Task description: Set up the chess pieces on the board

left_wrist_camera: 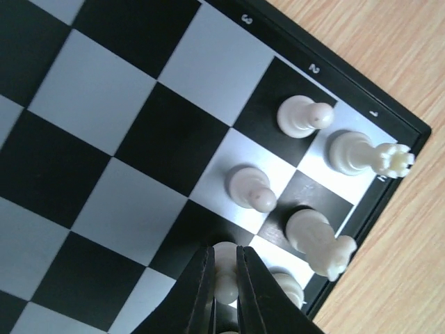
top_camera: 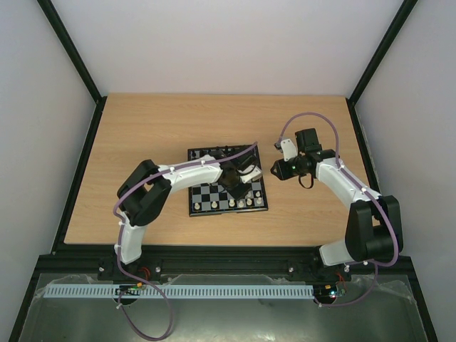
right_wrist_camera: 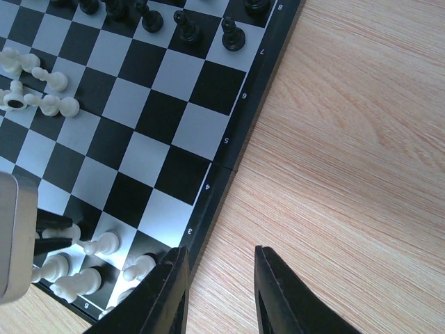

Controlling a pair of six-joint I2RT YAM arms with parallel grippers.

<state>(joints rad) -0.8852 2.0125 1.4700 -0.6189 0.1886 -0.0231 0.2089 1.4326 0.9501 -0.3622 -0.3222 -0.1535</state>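
Wooden table (top_camera: pixel 142 142) bears one board (top_camera: pixel 206 196), left tool (left_wrist_camera: pixel 224 254) pinching one cream piece (left_wrist_camera: pixel 226 285).

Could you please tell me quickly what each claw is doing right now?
Left claw: closed on a white piece.
Right claw: open, holding nothing.

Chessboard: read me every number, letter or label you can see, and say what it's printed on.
"8", "7", "6", "5", "4", "3": on the board's black border, right wrist view.
"3", "2", "1": same border, left wrist view.
Edge letters: too small or hidden to read.
No other text.
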